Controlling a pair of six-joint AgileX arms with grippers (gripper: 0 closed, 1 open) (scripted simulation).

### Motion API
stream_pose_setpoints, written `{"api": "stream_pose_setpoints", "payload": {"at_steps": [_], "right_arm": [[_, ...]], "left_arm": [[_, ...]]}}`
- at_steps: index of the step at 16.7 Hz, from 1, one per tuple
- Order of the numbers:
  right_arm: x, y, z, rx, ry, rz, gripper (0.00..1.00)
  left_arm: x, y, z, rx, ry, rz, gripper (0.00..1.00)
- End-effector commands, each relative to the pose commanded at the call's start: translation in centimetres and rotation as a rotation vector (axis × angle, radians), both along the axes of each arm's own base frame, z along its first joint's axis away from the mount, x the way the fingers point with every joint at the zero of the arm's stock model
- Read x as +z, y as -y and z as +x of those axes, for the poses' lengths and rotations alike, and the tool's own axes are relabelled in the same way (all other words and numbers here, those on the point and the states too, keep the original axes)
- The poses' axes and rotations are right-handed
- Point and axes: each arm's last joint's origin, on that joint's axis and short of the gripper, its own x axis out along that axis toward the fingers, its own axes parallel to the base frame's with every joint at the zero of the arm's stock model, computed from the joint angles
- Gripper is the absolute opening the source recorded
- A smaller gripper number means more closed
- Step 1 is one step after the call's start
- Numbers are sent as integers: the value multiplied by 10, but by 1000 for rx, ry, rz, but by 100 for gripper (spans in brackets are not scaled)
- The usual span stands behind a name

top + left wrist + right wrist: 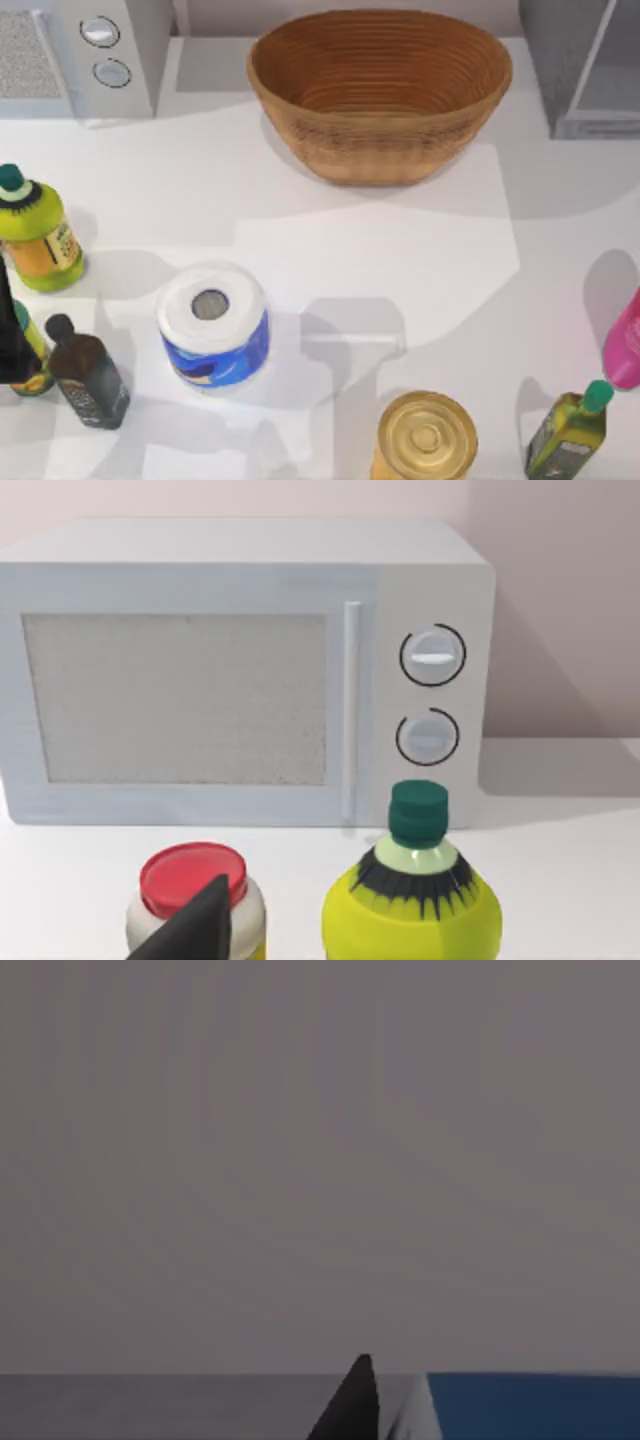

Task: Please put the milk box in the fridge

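In the right wrist view, the milk box [520, 1407] shows as a blue face with a white edge, pressed against one black finger [350, 1408] of my right gripper. Behind them is a plain grey surface. The fridge [560, 60] stands at the table's back right corner, dark grey, with its paler inside showing. My left gripper [200, 928] is parked at the table's left edge [8, 335] among the bottles, facing the microwave.
A light-grey microwave [100, 55] stands back left and a wicker basket [380, 90] back centre. Bottles [35, 235] [88, 375] crowd the left. A paper roll [213, 325], a gold-lidded can [426, 437], a green bottle [570, 430] and a pink bottle [625, 345] stand in front.
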Motion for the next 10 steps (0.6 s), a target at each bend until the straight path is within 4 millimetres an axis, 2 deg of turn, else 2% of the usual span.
{"api": "stream_pose_setpoints", "payload": {"at_steps": [1, 10], "right_arm": [[0, 0, 0, 0, 0, 0, 0], [0, 0, 0, 0, 0, 0, 68]], "left_arm": [[0, 0, 0, 0, 0, 0, 100], [0, 0, 0, 0, 0, 0, 100]]}}
